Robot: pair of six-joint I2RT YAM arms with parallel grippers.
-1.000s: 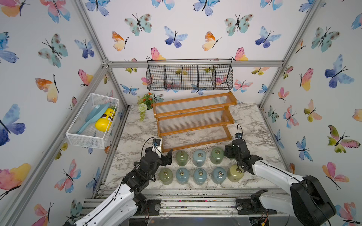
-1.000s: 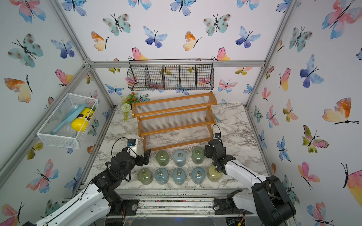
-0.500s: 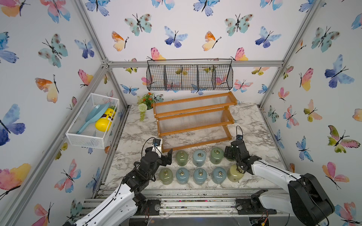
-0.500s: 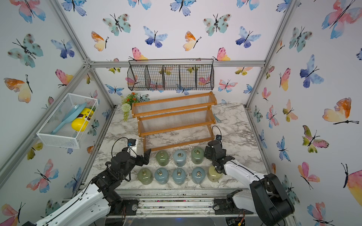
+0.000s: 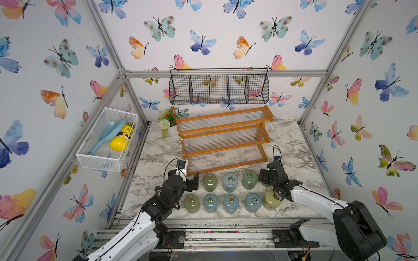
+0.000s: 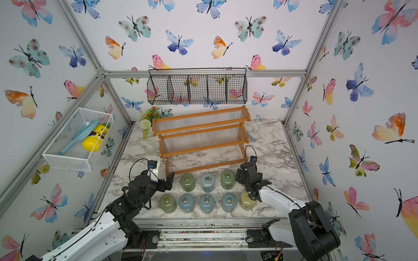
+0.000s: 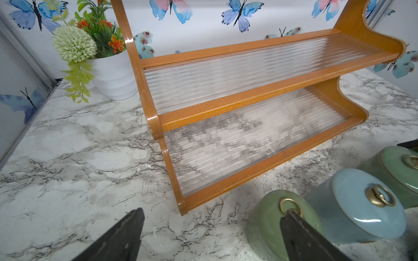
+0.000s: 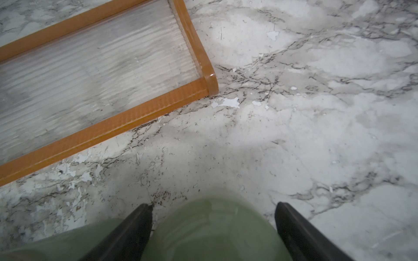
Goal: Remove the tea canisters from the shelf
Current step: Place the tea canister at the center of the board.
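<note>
On veined marble (image 5: 158,156), glossy domed canisters (image 5: 230,183) before the ribbed shelf (image 5: 224,140)

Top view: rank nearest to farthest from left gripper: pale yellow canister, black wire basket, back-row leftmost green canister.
1. Green canister, beside the left gripper.
2. Pale yellow canister, front row's right end.
3. Black wire basket, back wall.

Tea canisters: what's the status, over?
Left gripper open. Right gripper around a green canister, grip unclear. Shelf empty, other canisters lined up in front. Nothing in the way.
</note>
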